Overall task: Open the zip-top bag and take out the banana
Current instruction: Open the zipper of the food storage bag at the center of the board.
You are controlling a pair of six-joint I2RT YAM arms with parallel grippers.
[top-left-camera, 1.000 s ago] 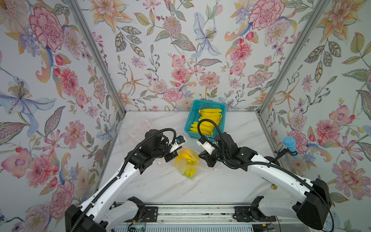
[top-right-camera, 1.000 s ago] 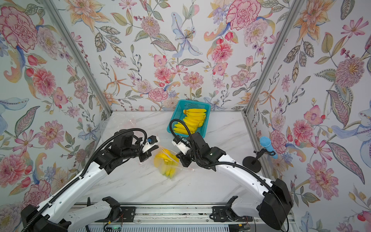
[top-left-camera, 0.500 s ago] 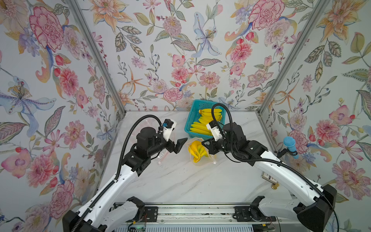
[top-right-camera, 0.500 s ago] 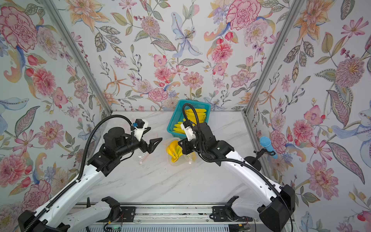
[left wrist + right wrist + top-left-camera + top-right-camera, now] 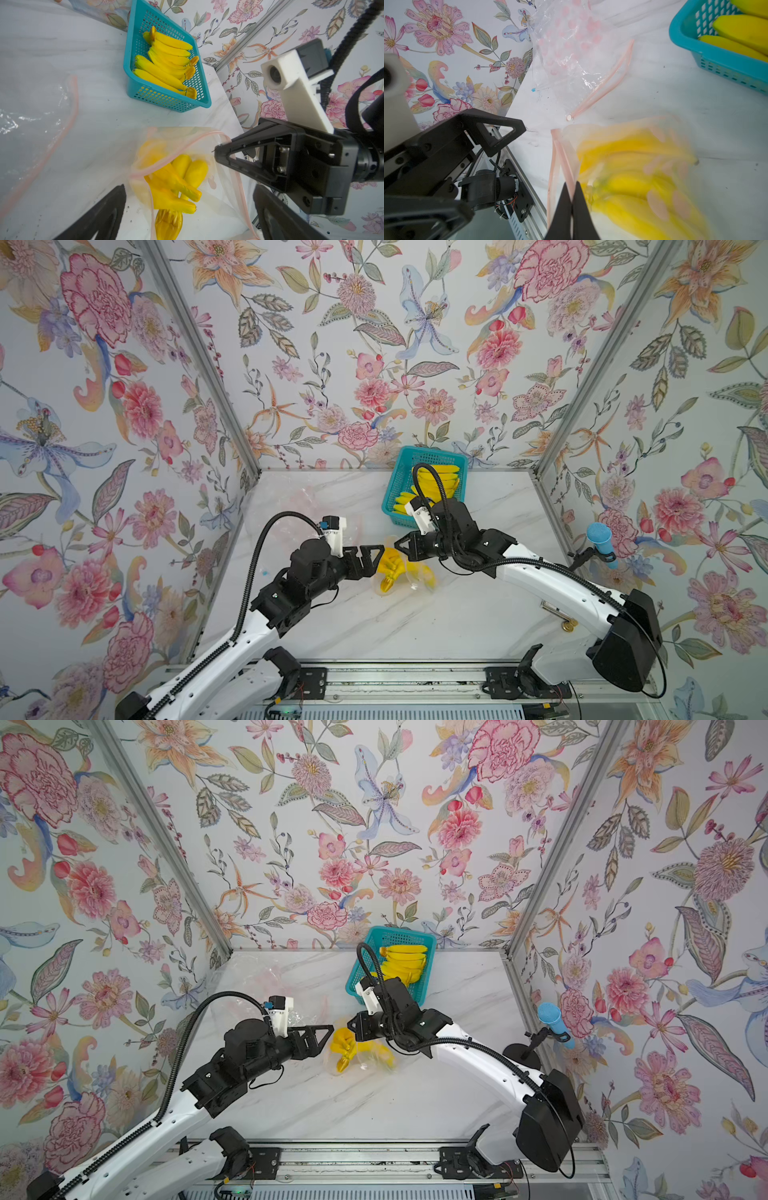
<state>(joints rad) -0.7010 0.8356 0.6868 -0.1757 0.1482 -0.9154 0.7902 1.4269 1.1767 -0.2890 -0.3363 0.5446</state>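
Clear plastic bag (image 5: 415, 578) with a pink zip strip (image 5: 182, 145) hangs from the right gripper over the marble table (image 5: 374, 626), just in front of a teal basket (image 5: 395, 489) on the side nearer the robot. The basket sits against the back wall and holds several loose yellow bananas. A yellow bunch (image 5: 390, 566) is inside the bag, stem end pointing away from the basket.

The right gripper (image 5: 572, 185) has its fingers pressed together on the bag's zip edge, pinching it at the corner nearest the basket. The left gripper (image 5: 326, 1040) is spread wide and holds nothing. It hovers just beside the bag, on the side away from the basket's right end, with its fingertips close to the bunch.

In the left wrist view the two halves of the zip strip run apart from the pinched corner, and bare bananas show between them. So the mouth looks open, at least along that stretch. The right wrist view is blurred over the bunch and adds little.

Empty bags (image 5: 571, 52) with pink dots lie crumpled well to the left of the basket.

Judging from this, opening the bag seems done or nearly so. Taking the bunch out is not yet done. What is left is for the spread gripper to reach into the mouth, close on the bunch and draw it clear while the other holds the bag.
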